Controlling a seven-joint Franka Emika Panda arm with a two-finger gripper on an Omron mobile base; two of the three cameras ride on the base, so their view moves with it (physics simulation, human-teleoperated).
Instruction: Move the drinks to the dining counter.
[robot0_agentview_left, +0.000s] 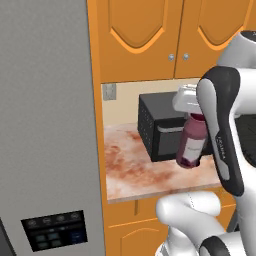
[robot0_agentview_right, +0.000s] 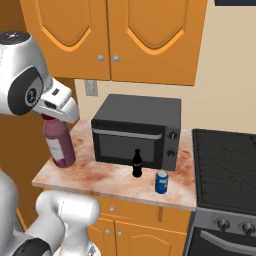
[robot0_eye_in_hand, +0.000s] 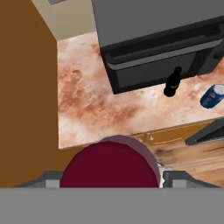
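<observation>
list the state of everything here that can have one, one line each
gripper: closed on the maroon bottle's top
maroon bottle: held, lifted off the worktop, roughly upright
small dark bottle: upright on the worktop, in front of the microwave
blue can: upright on the worktop, near the front edge
microwave: door shut
wall cabinets: doors shut
worktop: carries the microwave, small dark bottle and can
</observation>
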